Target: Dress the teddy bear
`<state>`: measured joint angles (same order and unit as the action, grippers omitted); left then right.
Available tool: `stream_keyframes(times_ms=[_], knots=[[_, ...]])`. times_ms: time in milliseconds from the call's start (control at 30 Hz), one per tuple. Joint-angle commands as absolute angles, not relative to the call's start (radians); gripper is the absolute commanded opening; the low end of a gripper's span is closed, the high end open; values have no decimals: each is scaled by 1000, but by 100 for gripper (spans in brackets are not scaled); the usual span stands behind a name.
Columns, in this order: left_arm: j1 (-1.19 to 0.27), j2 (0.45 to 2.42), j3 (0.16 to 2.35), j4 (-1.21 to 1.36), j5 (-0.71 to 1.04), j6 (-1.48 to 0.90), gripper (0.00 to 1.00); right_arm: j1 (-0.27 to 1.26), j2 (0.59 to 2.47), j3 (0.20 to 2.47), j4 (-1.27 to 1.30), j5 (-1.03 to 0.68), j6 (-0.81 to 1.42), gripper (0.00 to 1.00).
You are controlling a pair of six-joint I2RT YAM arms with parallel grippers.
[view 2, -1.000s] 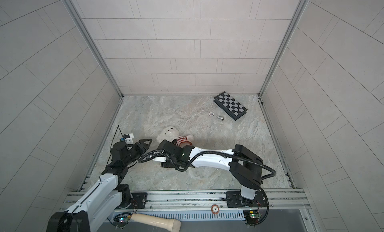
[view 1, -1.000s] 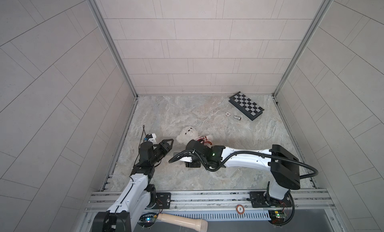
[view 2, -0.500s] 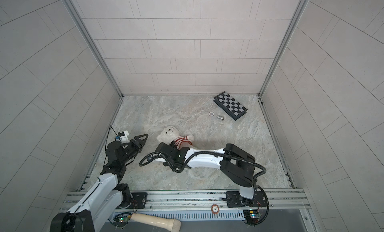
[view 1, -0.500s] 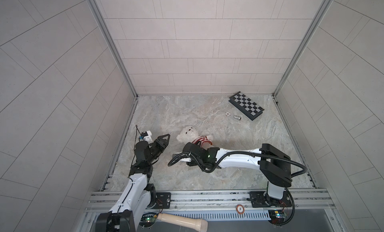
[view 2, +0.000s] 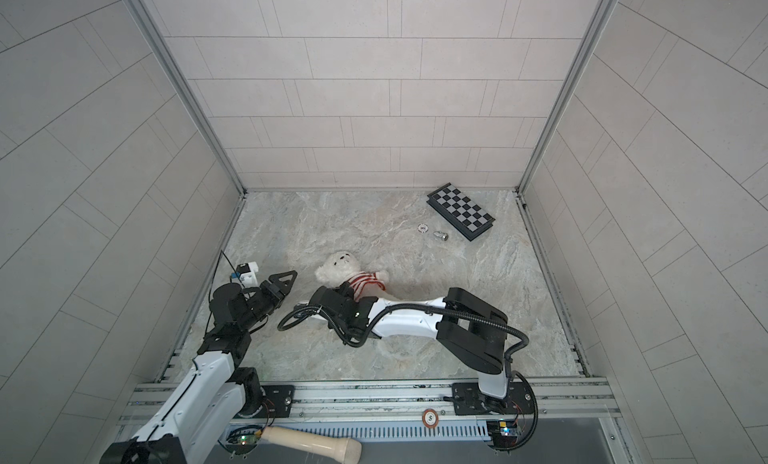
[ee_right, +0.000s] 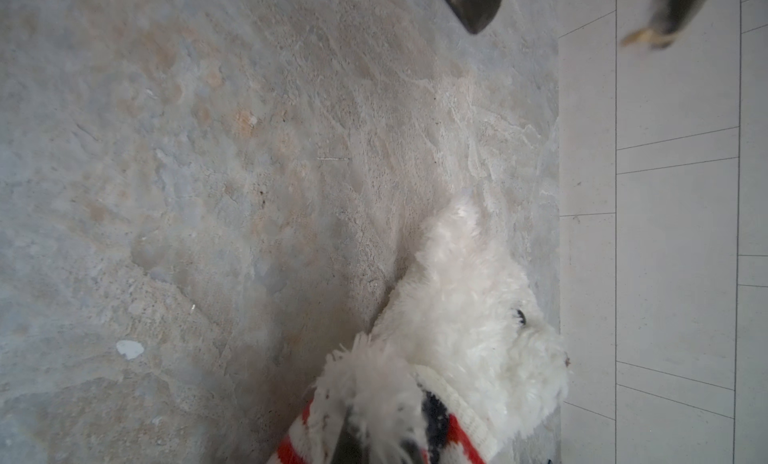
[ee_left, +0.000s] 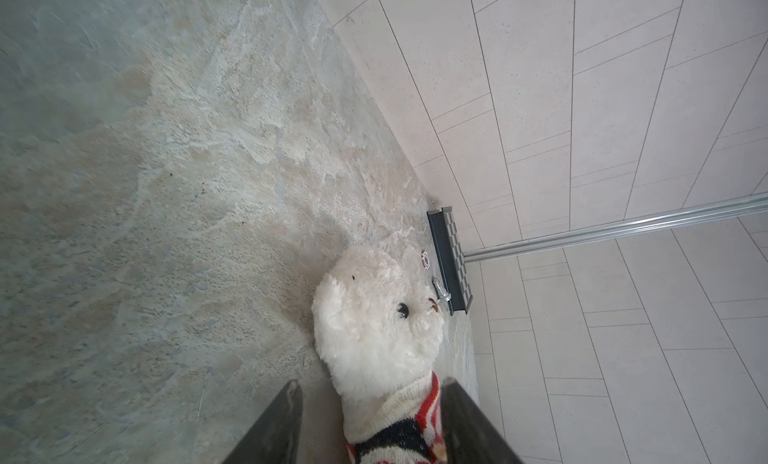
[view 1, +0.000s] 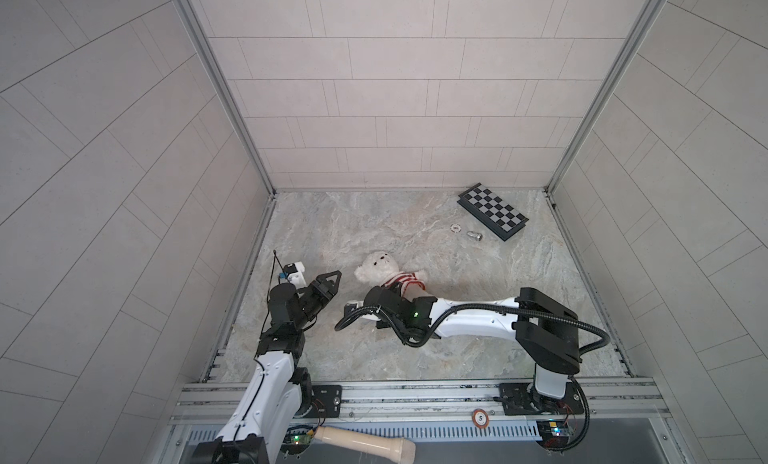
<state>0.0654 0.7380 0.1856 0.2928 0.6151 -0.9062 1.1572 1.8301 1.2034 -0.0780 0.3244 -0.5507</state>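
The teddy bear (view 1: 379, 268) is laid face up on the marbled table (view 1: 415, 349), left of the middle in both top views. The white head is turned toward 10 o'clock and the body trails toward 4 o'clock. A striped garment (view 1: 404, 280) in red, white and navy is worn over the torso, with its cream collar at the neck.

The right gripper (view 1: 393, 291) is pressed against the bear at the 6 o'clock edge of the torso. In the right wrist view its dark fingers (ee_right: 348, 439) are seen buried in fur and knit beside a fluffy paw, and the jaws are closed tight together. Whether fur or knit is pinched cannot be told. The right arm is stretched low over the table from its base at 4 o'clock of the bear.

The left gripper (view 1: 332, 279) is held at 9 o'clock of the head, near it but apart, and is aimed toward the bear. Its jaws stand apart, neither wide nor narrow, and nothing is held between them. In the left wrist view the bear's neck is framed by the two fingers (ee_left: 282, 424).

At 2 o'clock of the bear, well apart, a checkerboard (view 1: 493, 211) is laid near the back right corner. A small round chip (view 1: 456, 227) and a small metal piece (view 1: 475, 235) are set just beside its 7 o'clock edge
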Motion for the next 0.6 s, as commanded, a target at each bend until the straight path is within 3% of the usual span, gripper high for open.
stream_keyframes(times_ms=[0, 233, 567], knots=[[68, 687, 250, 235, 706, -794, 55, 1139, 1697, 1199, -97, 283, -459, 0], [-182, 544, 288, 212, 655, -707, 43, 993, 1447, 1114, -116, -104, -197, 0], [-345, 432, 276, 310, 693, -742, 41, 877, 1220, 928, 44, -531, -176, 0]])
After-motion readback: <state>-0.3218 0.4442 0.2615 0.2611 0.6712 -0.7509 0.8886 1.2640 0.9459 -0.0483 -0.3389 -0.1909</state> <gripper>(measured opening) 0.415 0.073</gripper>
